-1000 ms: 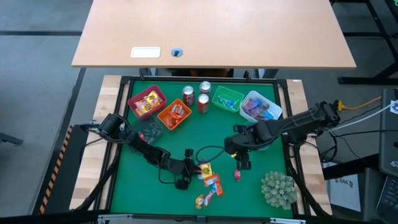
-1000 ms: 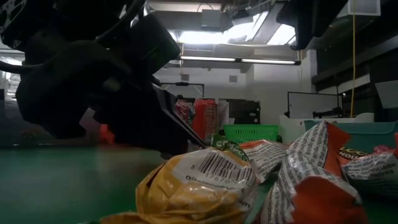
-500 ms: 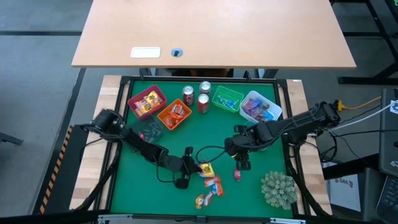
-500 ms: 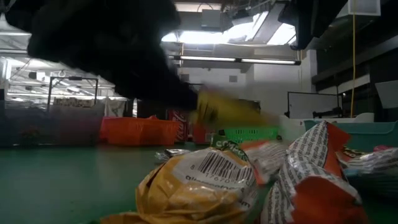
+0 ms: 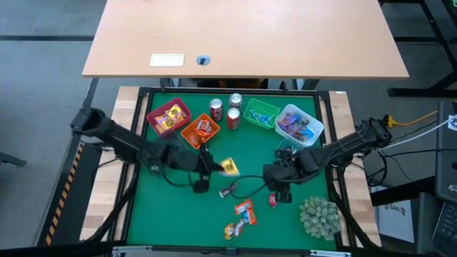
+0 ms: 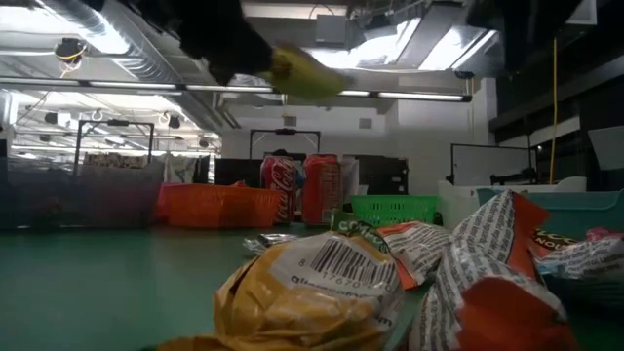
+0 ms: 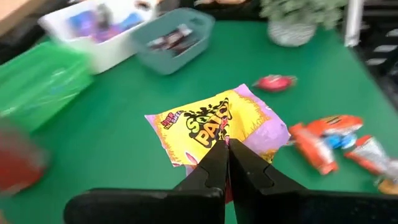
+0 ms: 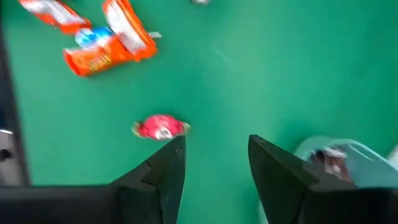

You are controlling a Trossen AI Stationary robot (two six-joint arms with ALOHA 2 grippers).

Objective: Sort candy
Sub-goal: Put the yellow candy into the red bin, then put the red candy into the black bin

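Note:
My left gripper point(image 5: 212, 167) is shut on a yellow sour-candy packet point(image 5: 229, 167), in the air near the table's middle; the low view shows the packet point(image 6: 304, 75) high up. My right gripper point(image 5: 280, 194) is open, fingers pointing down high over the mat. A round red sweet point(image 8: 160, 127) lies flat below one fingertip, untouched. Orange-wrapped sweets point(image 5: 245, 210) and a yellow-orange one point(image 5: 232, 230) lie on the mat toward the near edge, with a small silvery one point(image 5: 228, 190) farther in. My left gripper pinches the yellow packet between its two shut fingers at one edge point(image 7: 214, 138), coming from the table's left. The packet sticks out past the fingertips and is lifted clear of the mat.
Along the far edge stand a red bin point(image 5: 169, 118), an orange bin point(image 5: 200, 130), soda cans point(image 5: 233, 118), a green bin point(image 5: 260, 113) and a white bin point(image 5: 298, 123). A grey-blue bin point(image 8: 342, 163) sits close to my right gripper. A spiky plant ball point(image 5: 319, 216) occupies the near right corner.
My left gripper has lifted the yellow packet off the mat beside the orange sweets and carried it up and toward the far edge, nearer the bins. My right gripper has shifted a little toward the near edge, closer to the red sweet.

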